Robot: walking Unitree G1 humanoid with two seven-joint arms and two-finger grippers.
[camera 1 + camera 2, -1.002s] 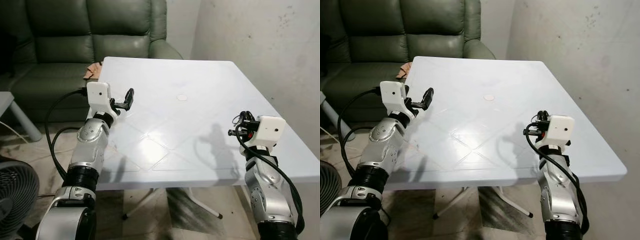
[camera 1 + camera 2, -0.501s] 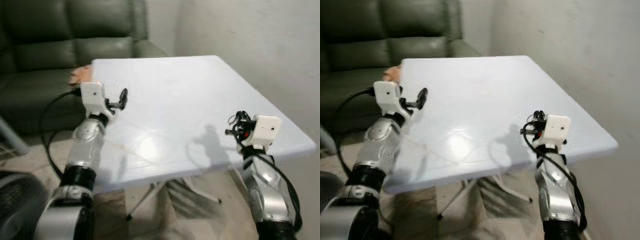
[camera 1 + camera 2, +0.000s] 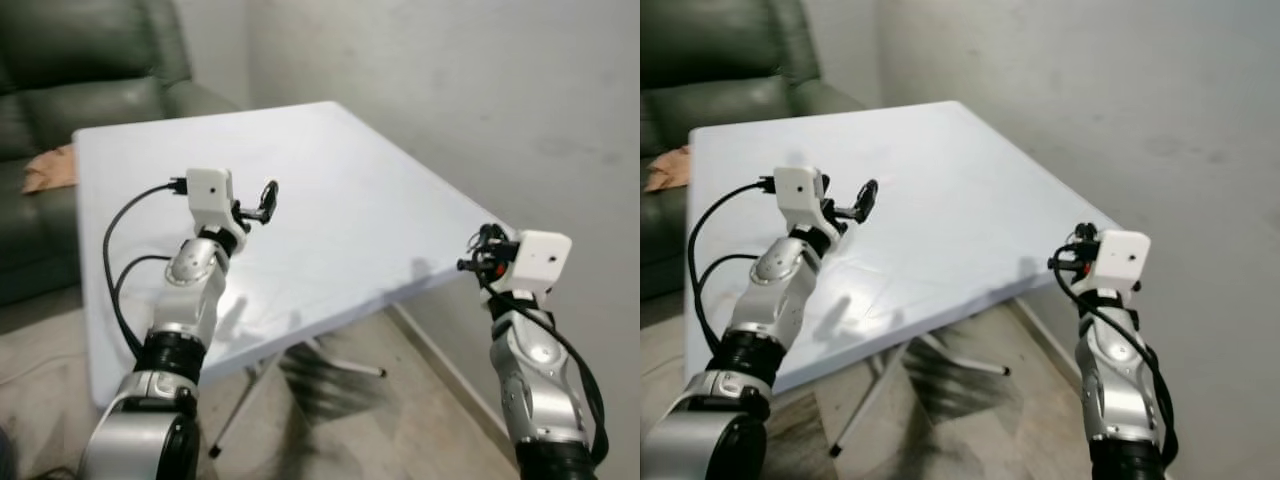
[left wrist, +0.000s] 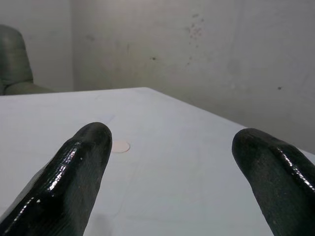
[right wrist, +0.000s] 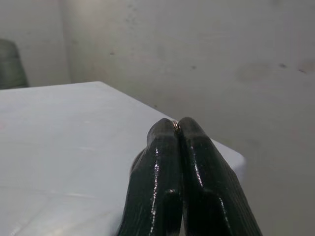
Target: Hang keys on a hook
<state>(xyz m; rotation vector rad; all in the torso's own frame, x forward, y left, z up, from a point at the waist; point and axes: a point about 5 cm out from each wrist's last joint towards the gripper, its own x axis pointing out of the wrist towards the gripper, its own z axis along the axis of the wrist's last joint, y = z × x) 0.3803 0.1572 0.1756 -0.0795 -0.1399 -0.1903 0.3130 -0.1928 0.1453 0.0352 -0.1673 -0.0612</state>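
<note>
My right gripper [image 3: 474,252] is held up beyond the table's right corner, near the wall. Its fingers [image 5: 162,162] are pressed together, and a thin metal key ring [image 5: 175,125] peeks out at their tips. A loop of that ring also sticks up by the fingers [image 3: 480,236] in the left eye view; the keys themselves are hidden. My left gripper [image 3: 268,192] hovers over the white table [image 3: 350,190], open, with nothing between its two black fingers [image 4: 78,167].
A grey plastered wall [image 3: 470,90] runs along the table's right side. A dark green sofa [image 3: 70,60] stands behind the table, with a brown item [image 3: 48,168] at the table's far left corner. The table's folding legs [image 3: 300,362] stand on tiled floor.
The whole view has swung to the right, so the table and sofa now sit further left and more wall shows. Both arms keep the same pose.
</note>
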